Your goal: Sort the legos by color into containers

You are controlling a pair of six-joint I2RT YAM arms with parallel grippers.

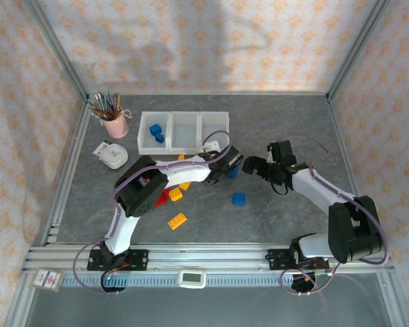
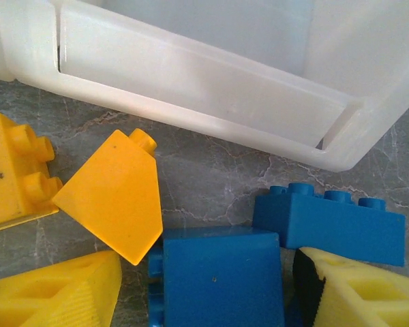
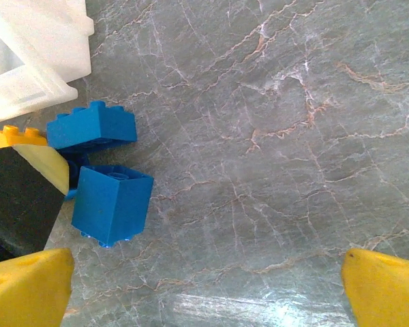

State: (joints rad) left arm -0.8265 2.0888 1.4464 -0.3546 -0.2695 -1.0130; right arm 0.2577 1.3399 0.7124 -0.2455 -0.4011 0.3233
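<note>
The left claw (image 2: 208, 255) stands half spread astride a blue lego (image 2: 218, 279) on the counter (image 2: 211, 170), with a slim gap at each finger. Just beyond it lie a second blue lego (image 2: 327, 221) and a yellow sloped lego (image 2: 116, 197), then the wall of the containers (image 2: 211, 88). Its arm (image 1: 180, 170) reaches forward and rightward, while the right claw (image 3: 208, 276) gapes wide with nothing between its fingers, open counter ahead of it.

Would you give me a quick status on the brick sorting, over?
Left gripper open, straddling a blue brick by the bins. Right gripper open, empty. Second blue brick close alongside.
</note>
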